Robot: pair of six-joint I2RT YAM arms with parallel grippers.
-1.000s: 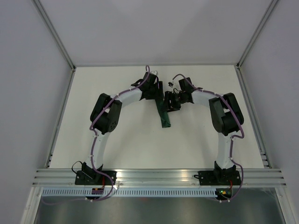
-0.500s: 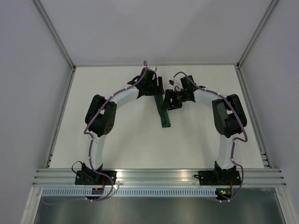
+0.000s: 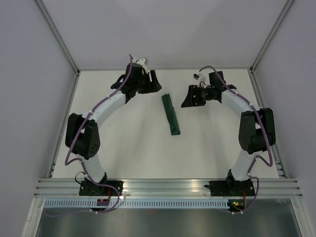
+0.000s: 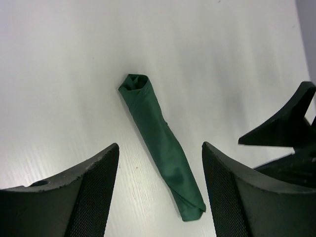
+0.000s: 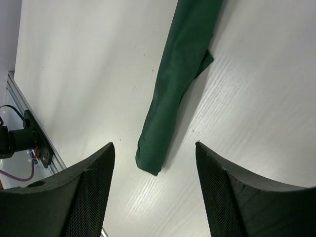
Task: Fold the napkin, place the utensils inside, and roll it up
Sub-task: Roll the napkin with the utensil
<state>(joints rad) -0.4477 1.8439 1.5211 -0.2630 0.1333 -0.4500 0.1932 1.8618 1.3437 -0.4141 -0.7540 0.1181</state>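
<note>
Well, the napkin point(image 3: 171, 114) lies rolled into a slim dark green tube on the white table point(image 3: 128, 148), between the two grippers and touching neither. From overhead it runs lengthwise away from the arm bases on a slight slant, its far end leaning left.

The left gripper point(image 3: 154, 84) sits off to the left of that far end, its jaws spread wide with nothing between them. The left wrist view looks down past both black fingers point(image 4: 94, 192) at the whole napkin. One end shows tucked, layered folds, and the other end is flatter and a little pinched. Part of the right gripper shows at that view's right edge.

The right gripper point(image 3: 187, 97) is on the other side, to the right of the napkin's far half, and its jaws also stand wide and empty. Its wrist view shows the napkin's blunt end resting flat on the table, with a small corner of cloth poking out along one side (a loose flap, not a second piece). What the napkin holds inside cannot be seen.
</note>
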